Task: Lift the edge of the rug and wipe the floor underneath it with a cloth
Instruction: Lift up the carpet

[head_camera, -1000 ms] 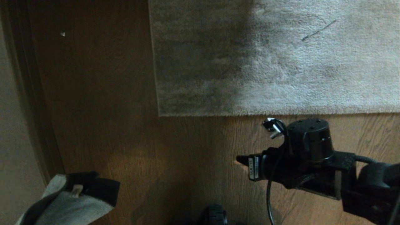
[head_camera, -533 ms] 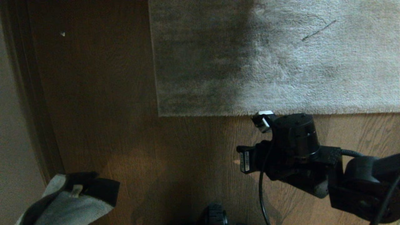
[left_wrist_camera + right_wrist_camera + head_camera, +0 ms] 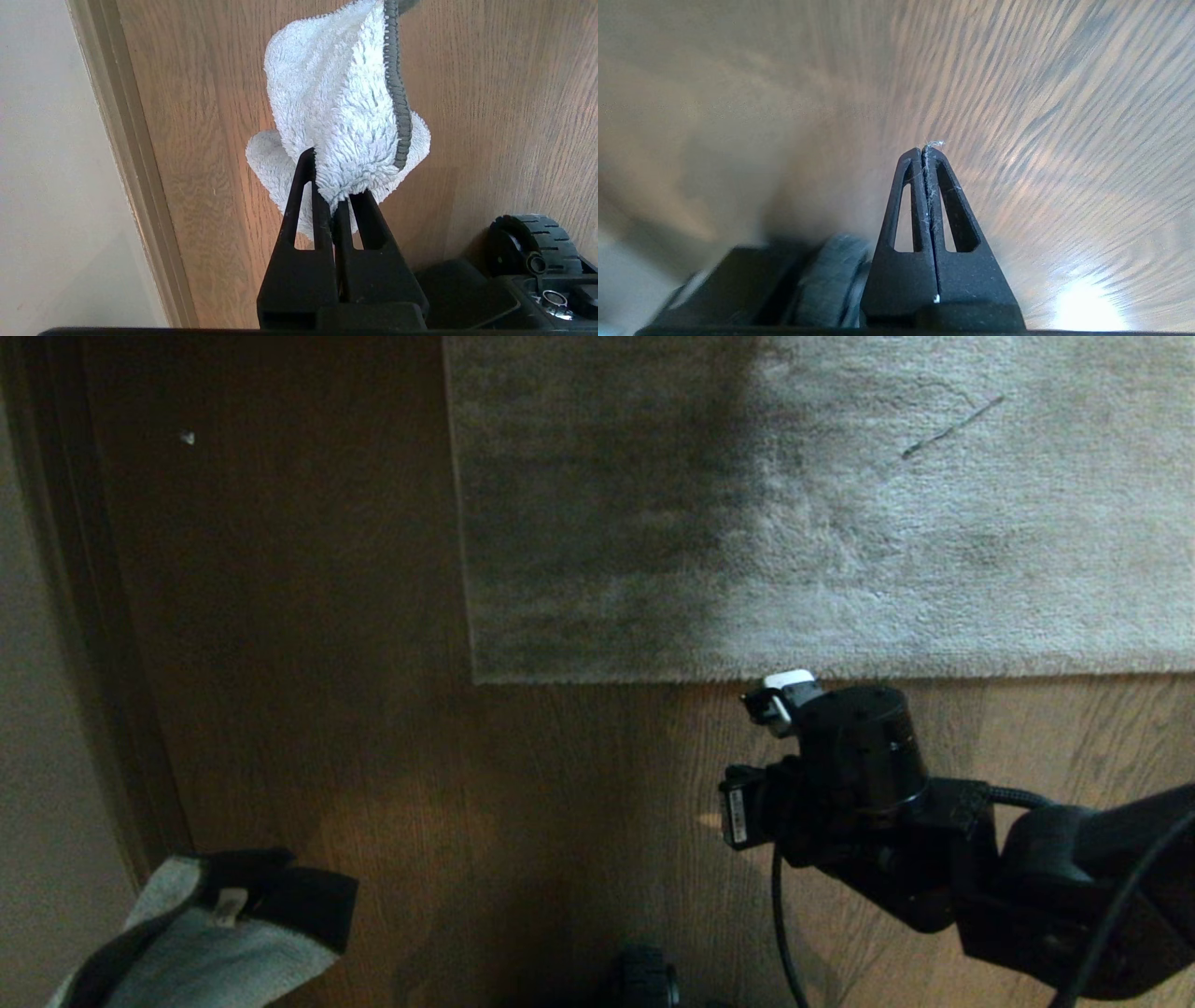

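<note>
Brown wood-grain floor fills most of the head view, pale wall and dark baseboard along the 9 o'clock side, grey-beige rug occupying 12 to 3 o'clock.

Left to right:

- 7 o'clock: left gripper parked low, fingers pinched on the cloth. Wrist view shows the terry bunched and hanging past the tips, dark stitched hem running down one side. No change over the last second.
- Centre: rug edge lies flat on the floor, not lifted. Its long axis runs straight 9-to-3 across the view; square corner at the left end, from which the side border heads up toward 12. So the near border faces the robot broadside.
- 4 o'clock: right gripper, fingers fully together, holding nothing, only a few stray fibres at the tips. Wrist view shows bare floor beyond the tips, no rug in it.

What changed: across the last second the right arm has slid left and its wrist has rotated; the white-capped part now sits just beside the rug border, slightly further toward 9 than before. Rug and cloth are unmoved.

Read: this looks like the approach for the lift, not yet the grab. My guess is the fingers must open before they can get under or pinch the border. Wiping can't start until that edge is up.
</note>
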`<state>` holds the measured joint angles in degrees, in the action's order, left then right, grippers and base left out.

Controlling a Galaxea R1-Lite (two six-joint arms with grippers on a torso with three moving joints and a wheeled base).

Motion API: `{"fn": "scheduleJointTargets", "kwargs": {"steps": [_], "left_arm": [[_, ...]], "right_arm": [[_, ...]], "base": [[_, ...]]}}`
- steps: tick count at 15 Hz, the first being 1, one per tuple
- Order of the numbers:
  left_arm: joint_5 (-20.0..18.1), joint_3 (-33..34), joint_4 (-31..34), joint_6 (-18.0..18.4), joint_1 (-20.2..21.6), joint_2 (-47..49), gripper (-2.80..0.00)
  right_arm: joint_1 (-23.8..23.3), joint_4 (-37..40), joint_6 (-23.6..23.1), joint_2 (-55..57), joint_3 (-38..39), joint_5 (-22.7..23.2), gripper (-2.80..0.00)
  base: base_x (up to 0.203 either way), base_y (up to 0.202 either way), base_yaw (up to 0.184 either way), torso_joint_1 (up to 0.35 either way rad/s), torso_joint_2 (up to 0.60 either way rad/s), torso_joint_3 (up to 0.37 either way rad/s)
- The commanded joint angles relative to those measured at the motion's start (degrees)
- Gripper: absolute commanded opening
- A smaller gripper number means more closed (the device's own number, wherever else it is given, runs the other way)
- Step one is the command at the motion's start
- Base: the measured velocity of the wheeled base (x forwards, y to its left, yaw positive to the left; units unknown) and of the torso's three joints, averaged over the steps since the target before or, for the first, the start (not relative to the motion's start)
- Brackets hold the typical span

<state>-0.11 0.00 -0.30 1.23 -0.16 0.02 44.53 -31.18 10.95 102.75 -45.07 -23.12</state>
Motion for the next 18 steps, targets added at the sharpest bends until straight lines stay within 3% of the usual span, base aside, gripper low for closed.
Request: {"fn": "scheduleJointTargets", "kwargs": {"steps": [1,3,5,7,13,16,17,18], "left_arm": [[0.0,0.0,0.0,0.0,0.0,0.0,-2.80],[0.0,0.0,0.0,0.0,0.0,0.0,-2.80],[0.0,0.0,0.0,0.0,0.0,0.0,-2.80],[0.0,0.0,0.0,0.0,0.0,0.0,-2.80],[0.0,0.0,0.0,0.0,0.0,0.0,-2.80],[0.0,0.0,0.0,0.0,0.1,0.0,-2.80],[0.0,0.0,0.0,0.0,0.0,0.0,-2.80],[0.0,0.0,0.0,0.0,0.0,0.0,-2.80]], "right_arm": [[0.0,-0.6,-2.1,2.2,-1.5,-1.3,-2.80],[0.1,-5.8,-3.3,3.9,-2.2,-1.3,-2.80],[0.6,-13.0,-1.2,6.8,-3.4,-1.1,-2.80],[1.5,-16.5,5.1,8.0,-3.5,-1.1,-2.80],[2.0,-17.5,25.3,7.8,-2.6,-0.9,-2.80],[2.1,-17.5,32.4,6.8,-0.5,-1.3,-2.80],[2.1,-17.4,34.5,6.4,0.0,-1.5,0.00],[2.1,-17.4,36.1,6.0,0.6,-2.1,0.00]], "base": [[0.000,0.000,0.000,0.000,0.00,0.000],[0.000,0.000,0.000,0.000,0.00,0.000],[0.000,0.000,0.000,0.000,0.00,0.000],[0.000,0.000,0.000,0.000,0.00,0.000],[0.000,0.000,0.000,0.000,0.00,0.000],[0.000,0.000,0.000,0.000,0.00,0.000],[0.000,0.000,0.000,0.000,0.00,0.000],[0.000,0.000,0.000,0.000,0.00,0.000]]}}
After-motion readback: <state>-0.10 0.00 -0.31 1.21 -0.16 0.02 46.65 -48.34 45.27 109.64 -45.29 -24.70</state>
